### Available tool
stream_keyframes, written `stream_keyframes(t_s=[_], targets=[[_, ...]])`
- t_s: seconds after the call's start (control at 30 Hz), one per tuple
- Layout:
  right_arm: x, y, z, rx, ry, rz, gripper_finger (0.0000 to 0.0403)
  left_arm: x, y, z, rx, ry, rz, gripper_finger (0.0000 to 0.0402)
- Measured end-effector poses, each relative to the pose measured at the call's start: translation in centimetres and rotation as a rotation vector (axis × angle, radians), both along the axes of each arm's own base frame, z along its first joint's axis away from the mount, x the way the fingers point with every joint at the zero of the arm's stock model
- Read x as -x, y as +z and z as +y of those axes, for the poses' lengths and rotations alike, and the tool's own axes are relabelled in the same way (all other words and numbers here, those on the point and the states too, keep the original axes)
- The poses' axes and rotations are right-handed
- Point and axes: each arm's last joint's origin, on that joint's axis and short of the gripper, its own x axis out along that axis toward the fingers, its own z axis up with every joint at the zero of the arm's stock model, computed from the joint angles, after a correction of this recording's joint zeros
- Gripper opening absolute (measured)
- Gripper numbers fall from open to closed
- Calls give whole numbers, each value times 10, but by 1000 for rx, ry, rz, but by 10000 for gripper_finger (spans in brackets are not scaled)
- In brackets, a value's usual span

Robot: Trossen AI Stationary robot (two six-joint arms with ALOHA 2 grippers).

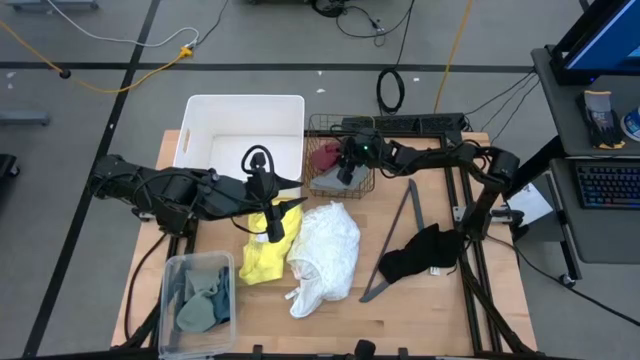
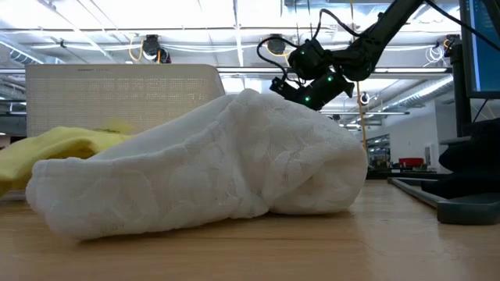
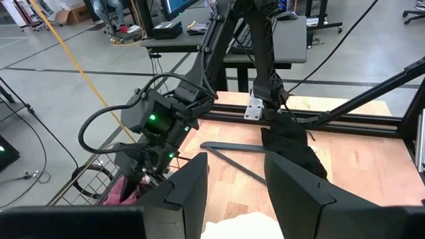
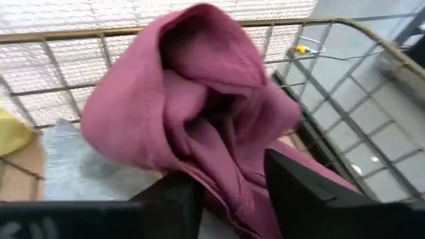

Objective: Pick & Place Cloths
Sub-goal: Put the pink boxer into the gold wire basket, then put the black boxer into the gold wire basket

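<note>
A maroon cloth (image 4: 199,113) lies heaped in a wire basket (image 1: 340,128) at the table's far side, on top of a grey cloth (image 4: 80,172). My right gripper (image 4: 232,182) reaches into the basket, open, with its fingers on either side of the maroon cloth's near fold. My left gripper (image 3: 236,179) hangs open and empty above the yellow cloth (image 1: 262,258) at mid-table. A white cloth (image 1: 325,255) lies beside the yellow one, and a black cloth (image 1: 420,255) lies toward the right. My right gripper comes at the maroon cloth's near fold (image 4: 229,169) slanting down from the table's right side, one finger on each side of it. I cannot tell whether the fingers touch it. The cloth rests in the basket on the grey cloth.
A white bin (image 1: 243,130) stands at the far left beside the basket. A clear box (image 1: 197,300) holding teal and sage cloths sits at the near left. A thin black angled bar (image 1: 395,240) lies between the white and black cloths.
</note>
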Motion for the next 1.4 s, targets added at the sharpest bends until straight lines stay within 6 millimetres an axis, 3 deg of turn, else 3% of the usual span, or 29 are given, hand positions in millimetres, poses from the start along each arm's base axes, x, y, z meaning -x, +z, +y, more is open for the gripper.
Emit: stream_keyframes(t_s=[0.2, 0.47, 0.6, 0.77, 0.9, 1.1, 1.23, 1.4], targets=[[9, 28, 0, 123, -60, -17, 193, 0, 0, 0, 0, 0, 0, 152], [37, 82, 20, 161, -46, -66, 214, 0, 0, 0, 6, 0, -2, 152], [55, 107, 45, 144, -5, -69, 213, 0, 0, -1, 19, -1, -6, 152], [76, 132, 92, 121, 127, -64, 202, 0, 0, -1, 29, 2, -9, 152], [97, 139, 135, 91, 283, 8, 197, 0, 0, -1, 31, 2, -10, 152], [130, 132, 188, 54, 542, 202, 202, 0, 0, -5, 58, -65, -3, 152], [146, 125, 213, -18, 713, 315, 203, 0, -1, -6, 95, -101, -3, 152], [157, 117, 234, -106, 782, 418, 202, 2, -1, -12, 98, -139, 5, 152]])
